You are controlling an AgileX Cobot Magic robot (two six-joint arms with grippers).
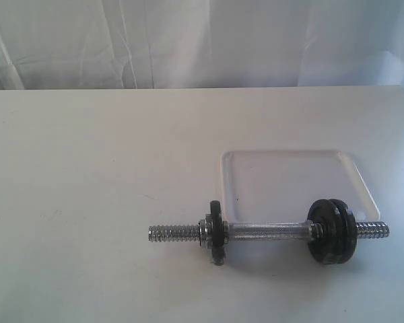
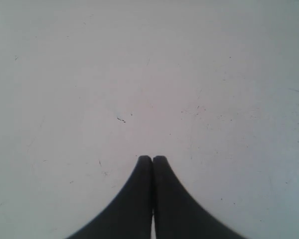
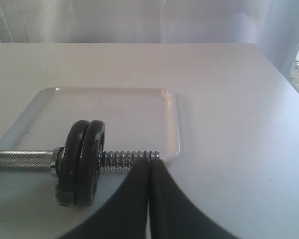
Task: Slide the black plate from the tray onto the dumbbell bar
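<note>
The dumbbell bar (image 1: 269, 232) lies on the table across the front edge of the white tray (image 1: 283, 182). Two black plates (image 1: 330, 230) stand side by side on its right end, inboard of the bare thread. A smaller black disc and collar nut (image 1: 214, 232) sit near the left end. Nothing lies inside the tray (image 3: 109, 114). My right gripper (image 3: 149, 162) is shut and holds nothing, its tips just in front of the bar's threaded tip (image 3: 124, 159), beside the plates (image 3: 82, 162). Over bare table my left gripper (image 2: 152, 158) is shut and holds nothing. Neither gripper shows in the exterior view.
The white tabletop (image 1: 87, 202) stretches left of the bar, with a pale curtain (image 1: 188, 40) behind its far edge. The table's right edge (image 3: 284, 74) runs well away from the tray.
</note>
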